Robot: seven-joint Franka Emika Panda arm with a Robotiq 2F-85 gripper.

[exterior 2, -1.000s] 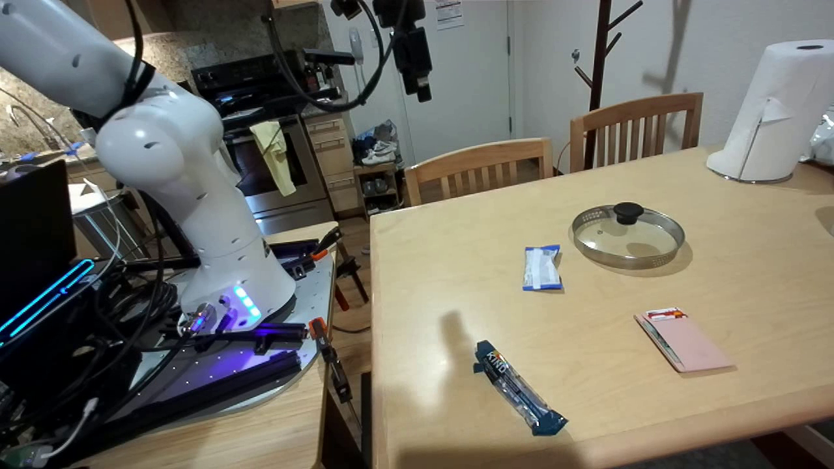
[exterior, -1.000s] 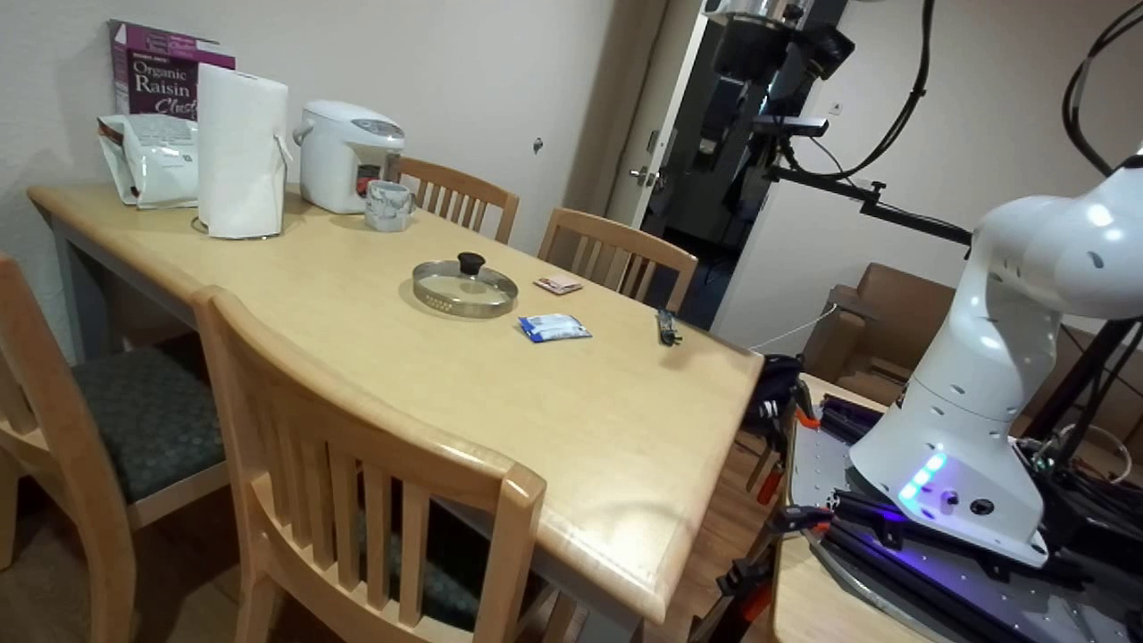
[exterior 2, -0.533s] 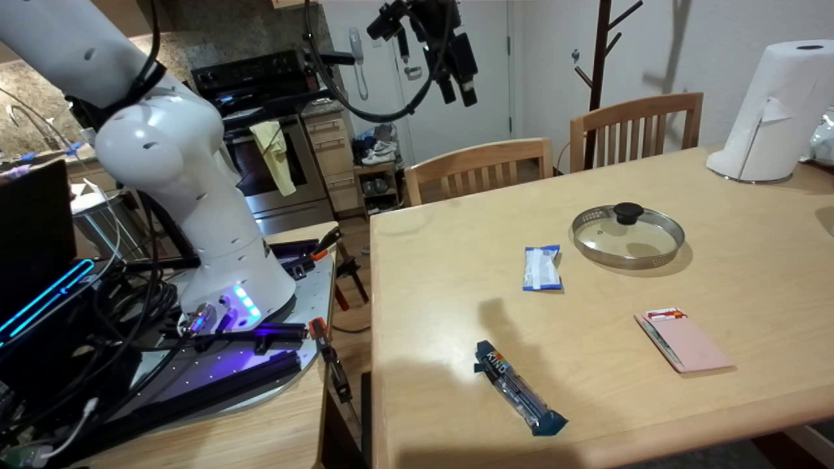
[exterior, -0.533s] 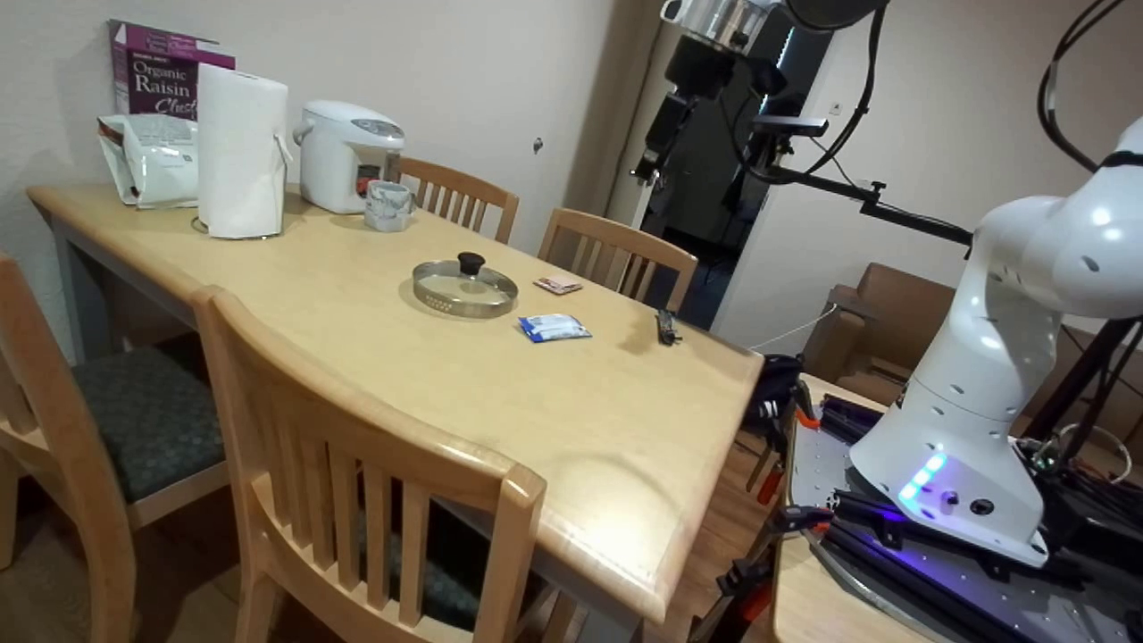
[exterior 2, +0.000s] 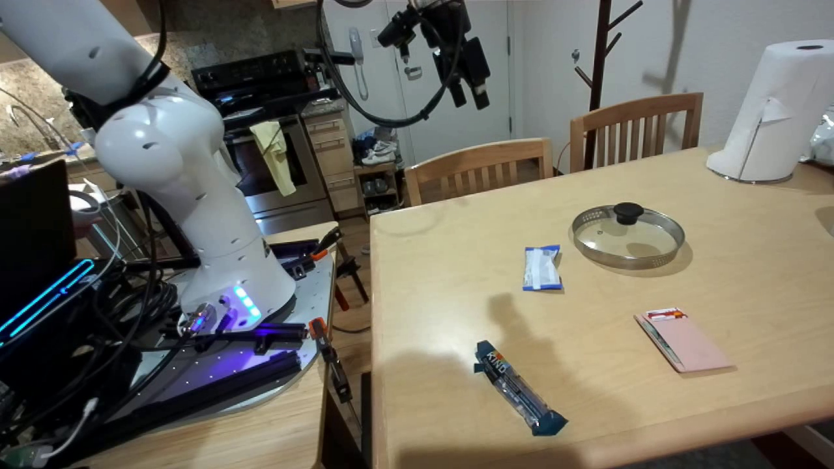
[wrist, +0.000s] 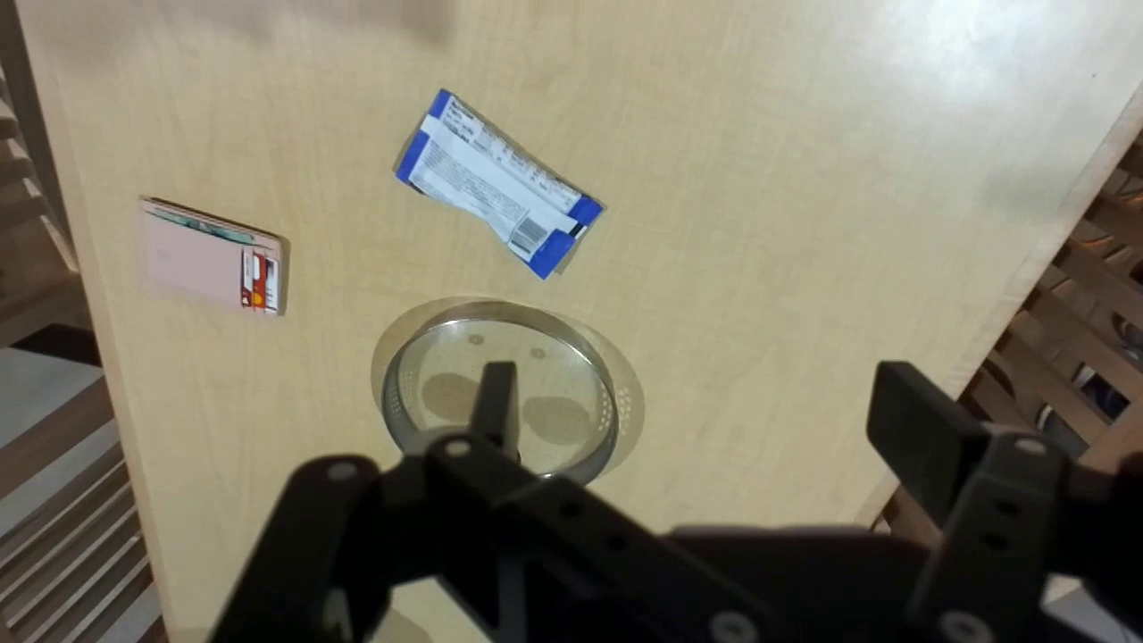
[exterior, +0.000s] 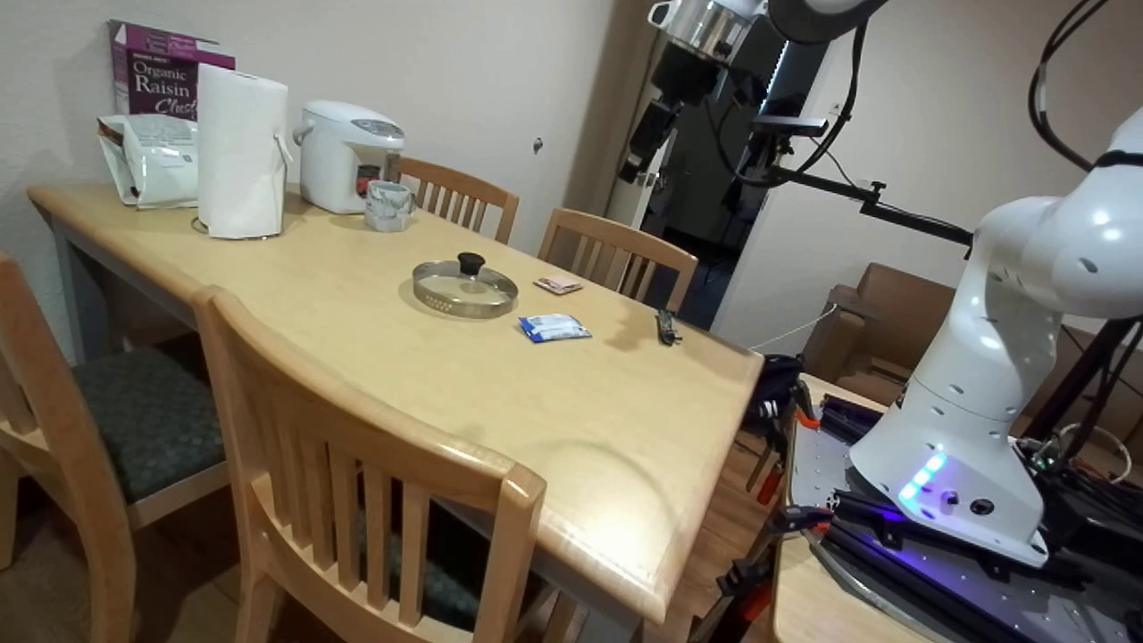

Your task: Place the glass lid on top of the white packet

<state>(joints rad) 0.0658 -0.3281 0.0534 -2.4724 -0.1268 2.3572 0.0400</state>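
Note:
The glass lid (exterior: 465, 299) lies on the table with its dark knob (exterior 2: 628, 213) up. The small white packet with blue ends (exterior 2: 541, 268) lies flat beside the lid, apart from it. In the wrist view the lid (wrist: 571, 402) is partly behind a finger (wrist: 496, 402), which hides its knob. The packet (wrist: 498, 183) shows whole above it there. My gripper (wrist: 698, 384) is open with nothing between its wide-apart fingers. In both exterior views the gripper (exterior 2: 472, 103) hangs high in the air, well above the table and tilted.
A pink card wallet (exterior 2: 687, 342) and a dark KIND bar (exterior 2: 518, 391) lie on the table near the packet. A paper roll (exterior: 241, 152), a white kettle (exterior: 344, 161) and a grey cup (exterior: 388, 207) stand farther along. Wooden chairs (exterior: 366, 446) line the table's sides.
The arm has swung the gripper out over the table, left and down in an exterior view, and tilted it; the motion slows in the last half second. Lid and packet have not moved.

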